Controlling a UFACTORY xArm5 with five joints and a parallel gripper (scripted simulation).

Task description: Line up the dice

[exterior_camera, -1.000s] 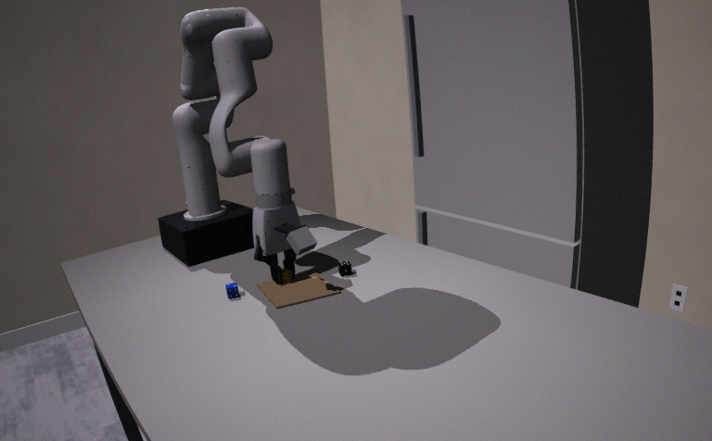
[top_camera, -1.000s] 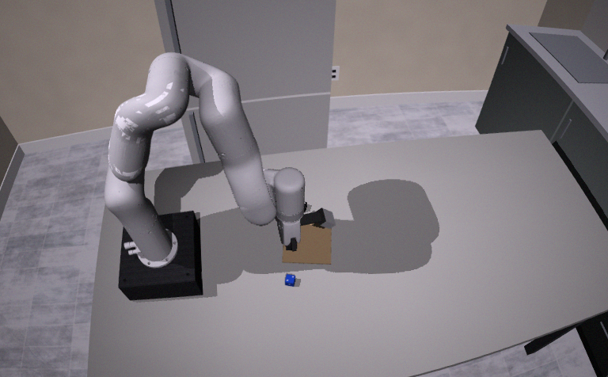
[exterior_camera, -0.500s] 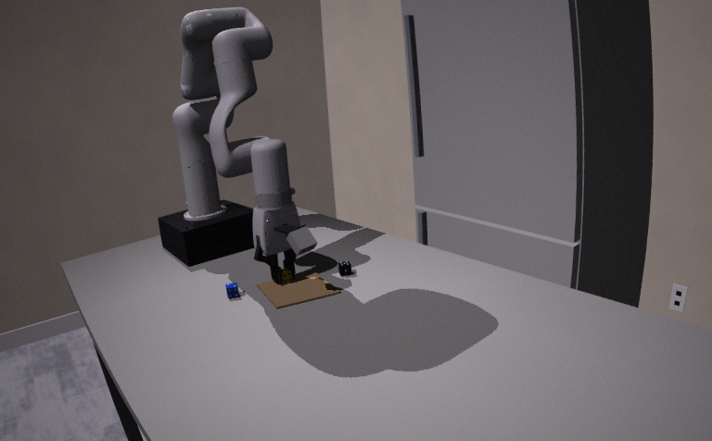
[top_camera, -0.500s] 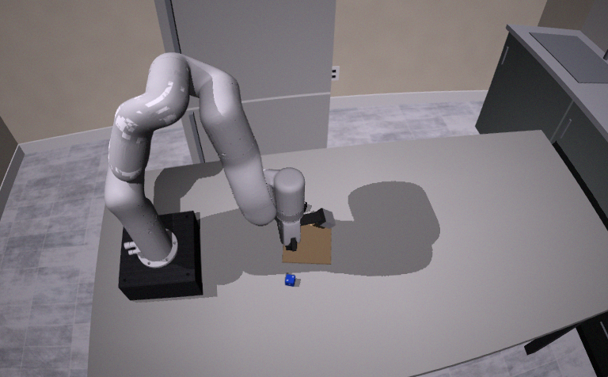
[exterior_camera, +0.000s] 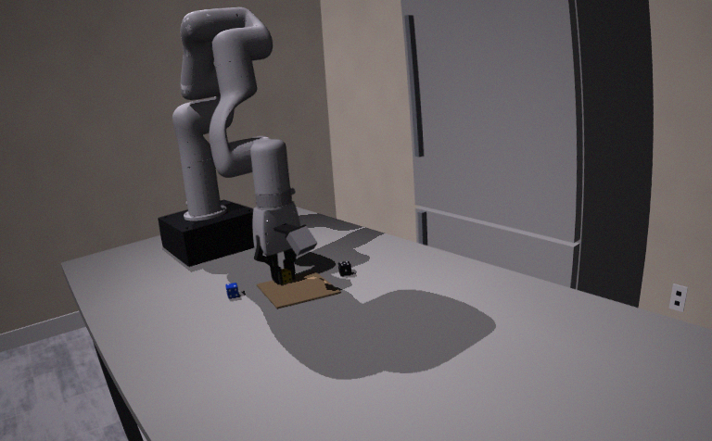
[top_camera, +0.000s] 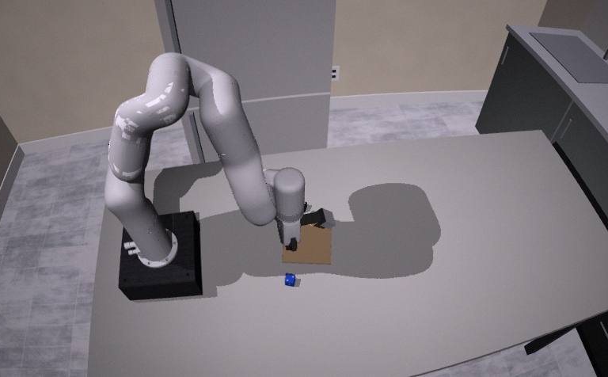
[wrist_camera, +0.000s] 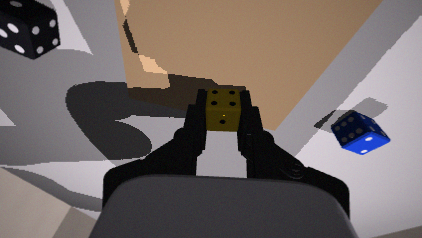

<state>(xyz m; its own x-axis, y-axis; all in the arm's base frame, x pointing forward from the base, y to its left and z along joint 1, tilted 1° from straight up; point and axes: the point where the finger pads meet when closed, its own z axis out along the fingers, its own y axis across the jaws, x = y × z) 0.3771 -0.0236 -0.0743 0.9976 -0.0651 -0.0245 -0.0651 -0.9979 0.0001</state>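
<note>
Status: 0 of 3 dice are released on the mat (top_camera: 314,249) (exterior_camera: 304,296) (wrist_camera: 250,40). The claw (top_camera: 291,245) (exterior_camera: 285,276) (wrist_camera: 222,103) is partly open, its 2 fingers closed on the yellow die (exterior_camera: 286,275) (wrist_camera: 223,110). This die is at the mat's edge nearest the black pedestal (top_camera: 189,276) (exterior_camera: 205,242); contact with the mat cannot be confirmed. Its 1-pip face appears to point up, so the base-side slot is probably correct.

Remaining: seat and release die 1, then transfer the other 2 and align all 3. The blue die (top_camera: 290,279) (exterior_camera: 232,290) (wrist_camera: 361,134) is beside the mat, off it. The black die (top_camera: 305,206) (exterior_camera: 345,268) (wrist_camera: 35,30) is off the mat's opposite side.

Caution: both loose dice are near the mat; wide finger travel could strike them. The arm's shadow darkens part of the mat.
</note>
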